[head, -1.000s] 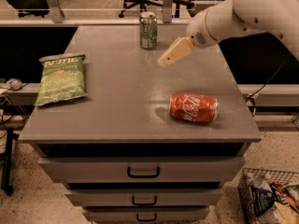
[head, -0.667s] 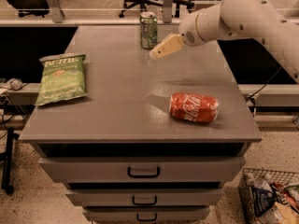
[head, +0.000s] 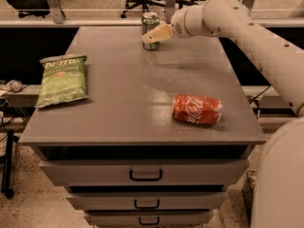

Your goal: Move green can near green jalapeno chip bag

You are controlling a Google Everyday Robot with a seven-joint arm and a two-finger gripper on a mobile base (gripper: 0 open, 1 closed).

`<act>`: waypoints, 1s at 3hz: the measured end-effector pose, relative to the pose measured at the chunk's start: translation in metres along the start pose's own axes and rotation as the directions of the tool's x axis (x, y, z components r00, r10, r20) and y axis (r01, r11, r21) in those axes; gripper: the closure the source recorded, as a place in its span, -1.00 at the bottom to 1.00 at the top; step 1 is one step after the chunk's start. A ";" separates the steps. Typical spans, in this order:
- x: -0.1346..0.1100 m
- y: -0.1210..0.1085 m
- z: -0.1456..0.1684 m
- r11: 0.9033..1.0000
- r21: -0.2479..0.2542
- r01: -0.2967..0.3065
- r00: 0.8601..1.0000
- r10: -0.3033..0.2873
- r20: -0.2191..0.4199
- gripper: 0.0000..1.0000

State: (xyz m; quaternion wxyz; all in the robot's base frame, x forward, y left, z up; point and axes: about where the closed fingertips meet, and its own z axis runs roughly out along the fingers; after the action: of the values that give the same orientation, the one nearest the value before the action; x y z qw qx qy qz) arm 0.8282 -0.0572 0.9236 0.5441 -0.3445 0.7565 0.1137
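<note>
The green can [head: 150, 25] stands upright at the far edge of the grey table [head: 123, 99], near the middle. My gripper [head: 153, 35] reaches in from the right and its tan fingers overlap the can's front, at about mid-height. The green jalapeno chip bag [head: 62, 79] lies flat at the table's left edge, well to the left of and nearer than the can.
A red Coca-Cola can [head: 197, 109] lies on its side at the front right of the table. Drawers [head: 145, 175] run below the front edge. Office chairs [head: 142, 1] stand behind the table. My arm [head: 256, 37] spans the right side.
My gripper has moved left and further away, from right of the can to right at it. The view has not shifted. The cans and the bag have not moved.
</note>
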 end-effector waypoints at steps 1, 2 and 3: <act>-0.005 -0.015 0.034 0.999 0.010 -0.053 0.998 0.053 0.032 -1.00; -0.011 -0.015 0.059 0.996 -0.016 -0.091 0.994 0.092 0.057 -1.00; -0.013 -0.008 0.075 0.989 -0.068 -0.127 0.990 0.131 0.048 -0.62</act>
State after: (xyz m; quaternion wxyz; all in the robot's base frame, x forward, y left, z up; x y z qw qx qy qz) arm 0.8918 -0.0166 0.9081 0.5439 -0.3092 0.7585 0.1823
